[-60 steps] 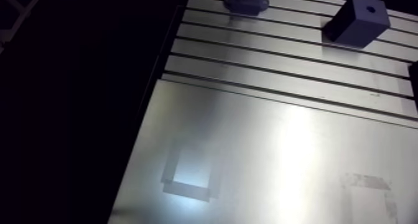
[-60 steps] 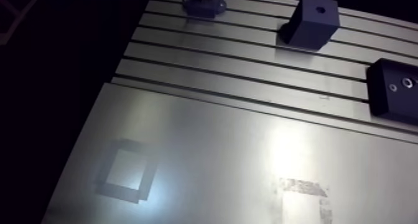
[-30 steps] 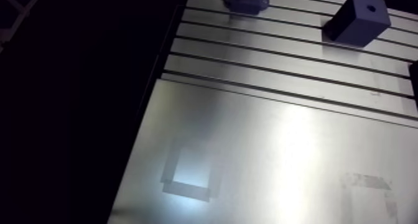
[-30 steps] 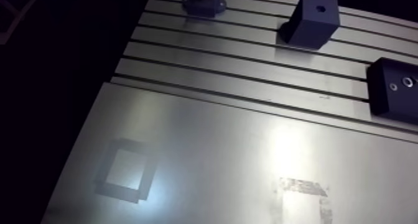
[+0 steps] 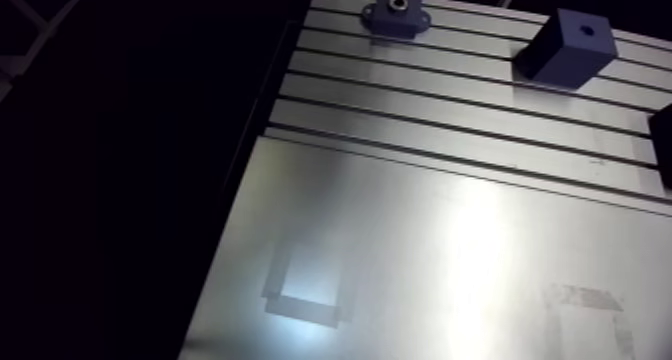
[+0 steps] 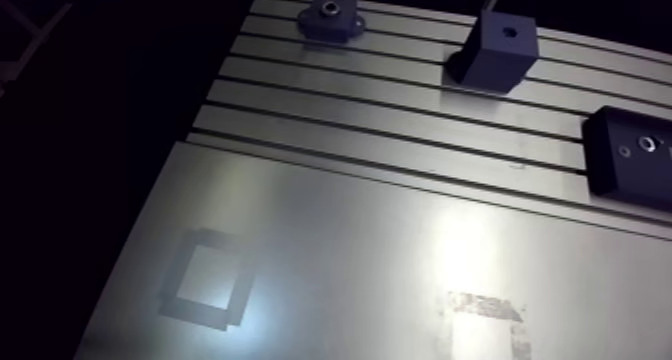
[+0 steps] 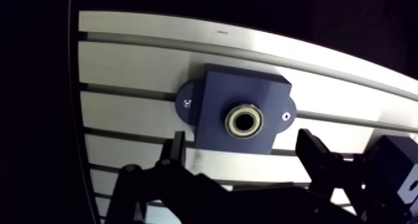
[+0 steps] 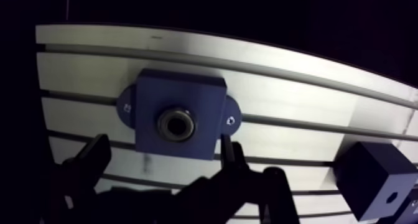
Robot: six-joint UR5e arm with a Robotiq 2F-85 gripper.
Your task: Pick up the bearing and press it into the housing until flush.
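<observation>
In the wrist view a dark blue flanged housing [image 7: 211, 102] lies on the slotted table. A silvery bearing [image 7: 244, 121] sits in its round bore, a little proud of the top face. My gripper [image 7: 244, 153] hangs above the housing's near edge, open. Its dark fingers [image 7: 177, 152] stand on either side of the block with nothing between them, and they touch neither housing nor bearing. In the arm view the same housing [image 5: 396, 12] sits small at the table's far end; the gripper does not show there.
A blue cube with a hole on top [image 6: 495, 52] stands to the right of the housing. A black block [image 6: 630, 154] lies further right. Two faint tape squares [image 6: 205, 281] mark the smooth plate. The table's left edge [image 5: 235, 184] drops into darkness.
The whole arm view has shifted down a little, so the camera has moved; the housing now shows in full. The things on the table have stayed in place.
</observation>
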